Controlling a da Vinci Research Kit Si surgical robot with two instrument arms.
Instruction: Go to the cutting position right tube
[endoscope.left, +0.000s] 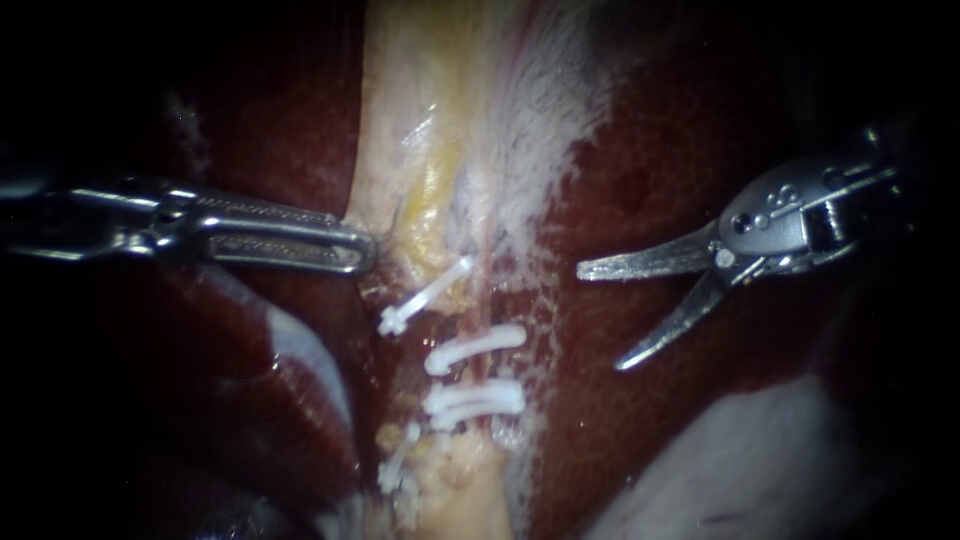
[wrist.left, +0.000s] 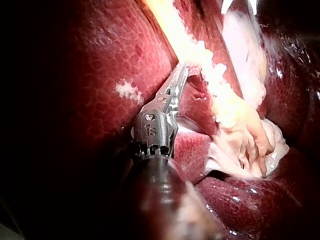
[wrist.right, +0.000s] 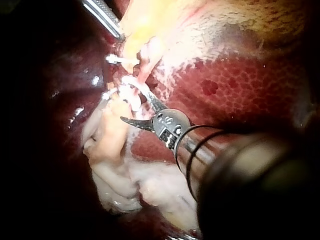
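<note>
Ahead of the right tool (endoscope.left: 600, 318), whose blades stand open and hold nothing, the right tube (endoscope.left: 484, 375) runs crosswise to its reach, apart from the tips, the bare stretch between two white clips (endoscope.left: 478, 350) probably the cutting spot.

Light pools at centre (wet glints); edges black

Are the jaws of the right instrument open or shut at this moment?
Open. In the endoscope view the two blades of the right instrument spread in a V, a clear gap between them, gripping nothing.
</note>
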